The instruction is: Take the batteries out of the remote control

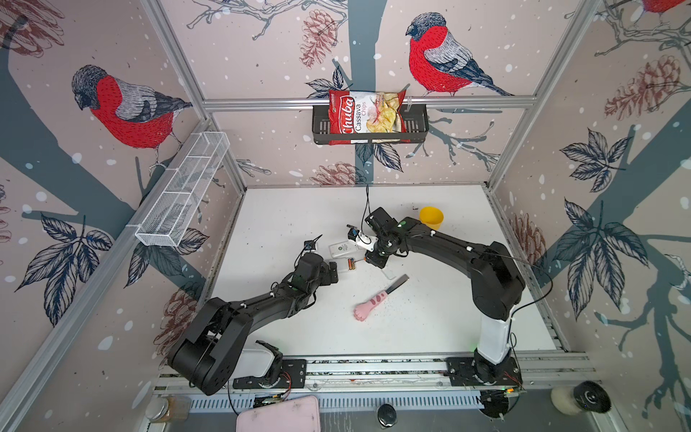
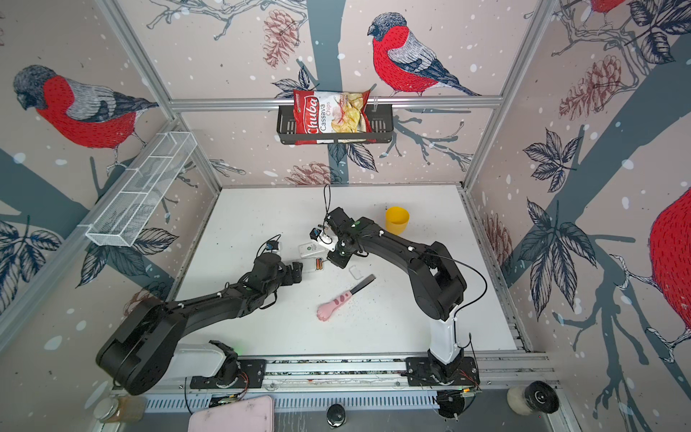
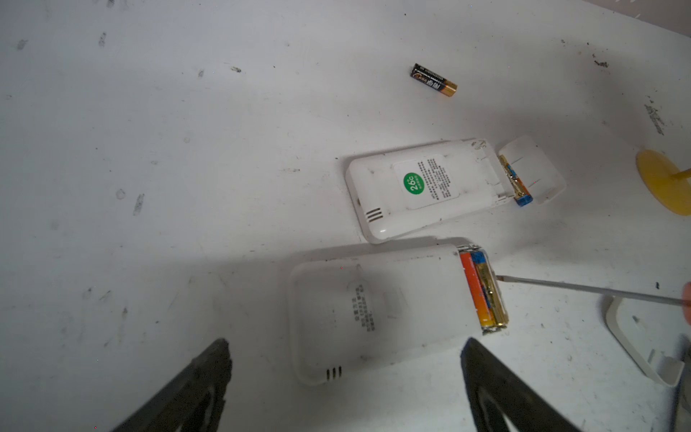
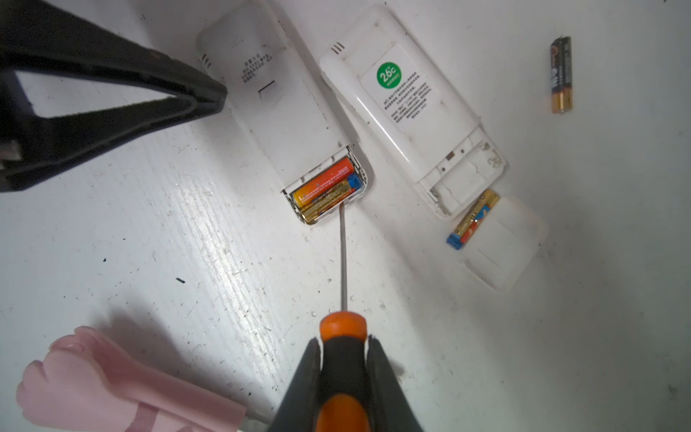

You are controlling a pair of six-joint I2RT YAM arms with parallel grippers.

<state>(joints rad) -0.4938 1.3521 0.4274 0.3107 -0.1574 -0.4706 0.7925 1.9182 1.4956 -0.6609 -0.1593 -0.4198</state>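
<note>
Your right gripper (image 4: 344, 342) is squeezing the black and orange handle of the screwdriver (image 4: 342, 327) tight. The thin metal tip is touching the outer lip of the open battery box at the end of the plain white remote (image 4: 284, 101). Two batteries are lying in that box, right in front of the tip: a gold one (image 4: 329, 200) nearest the tip and an orange one (image 4: 323, 181) just behind it. Your left gripper (image 3: 346, 342) is spread wide and gripping nothing. It is hanging by the end of this remote farthest from the tip.

I think you are getting ready to pry the gold one out. Be sliding the tip under one end of it, not pushing on its middle. Be lifting slowly, because a quick flick may send it rolling. The remote may slide away from the tip, so be bringing the left gripper down to steady it.

Off to the side of the shaft, the remote with the green sticker (image 4: 404, 101) is lying with its box bare. A loose gold battery (image 4: 473, 218) is resting beside it, and a black one (image 4: 561, 74) is lying farther out.
</note>
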